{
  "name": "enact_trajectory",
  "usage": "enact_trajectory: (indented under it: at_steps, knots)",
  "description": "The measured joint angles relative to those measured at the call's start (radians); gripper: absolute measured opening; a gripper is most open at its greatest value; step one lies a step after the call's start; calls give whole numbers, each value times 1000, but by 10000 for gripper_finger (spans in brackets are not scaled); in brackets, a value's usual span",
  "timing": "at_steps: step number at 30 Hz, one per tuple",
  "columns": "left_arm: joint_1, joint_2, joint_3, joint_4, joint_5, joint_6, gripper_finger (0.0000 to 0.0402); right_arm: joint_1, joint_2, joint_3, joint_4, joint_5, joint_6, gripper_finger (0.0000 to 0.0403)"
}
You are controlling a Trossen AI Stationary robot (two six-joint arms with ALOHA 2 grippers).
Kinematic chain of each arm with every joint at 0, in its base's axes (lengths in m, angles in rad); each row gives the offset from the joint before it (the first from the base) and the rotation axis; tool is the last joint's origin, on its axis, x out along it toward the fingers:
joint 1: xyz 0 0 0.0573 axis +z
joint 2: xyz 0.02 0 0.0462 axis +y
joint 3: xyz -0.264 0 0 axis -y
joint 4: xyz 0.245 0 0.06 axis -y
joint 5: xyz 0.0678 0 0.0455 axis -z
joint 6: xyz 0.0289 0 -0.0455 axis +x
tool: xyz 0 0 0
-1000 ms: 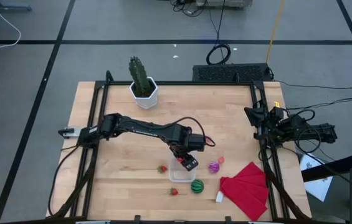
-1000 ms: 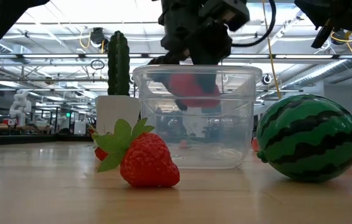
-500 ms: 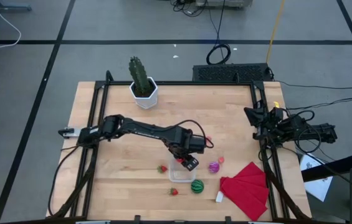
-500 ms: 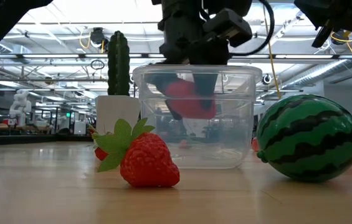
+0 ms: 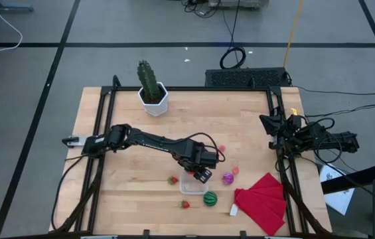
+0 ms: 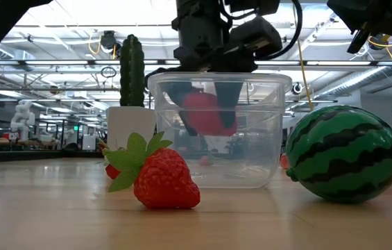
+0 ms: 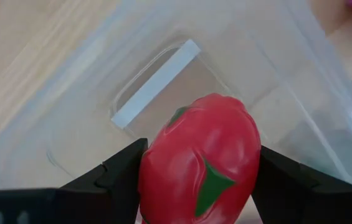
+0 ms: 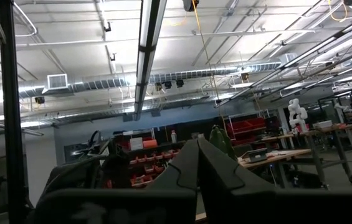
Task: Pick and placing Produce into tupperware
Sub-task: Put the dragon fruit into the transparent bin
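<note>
Left end effector (image 7: 197, 180) is gripping a red toy tomato by its sides inside the clear container (image 6: 215, 128), a light, firm, slick-skinned piece likely needing only gentle pressure; right end effector (image 8: 197, 163) is sitting closed off the tabletop (image 5: 127, 192).

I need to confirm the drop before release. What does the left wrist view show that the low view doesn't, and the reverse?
Only the left wrist view: the left gripper has its jaws clamped on both sides of the red toy fruit with green leaf marks, above the container's bare floor. Only the low view: a red toy strawberry and a green striped watermelon ball lie outside on the table. Both: the fruit held inside the small clear plastic rectangular container.
</note>
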Motion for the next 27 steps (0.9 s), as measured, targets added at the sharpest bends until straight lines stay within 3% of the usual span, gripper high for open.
enact_trajectory:
  at_steps: [27]
  knots:
    - [-2, 10, -12, 43, -38, -34, 246, 0, 0, 0, -4, 0, 0, 0]
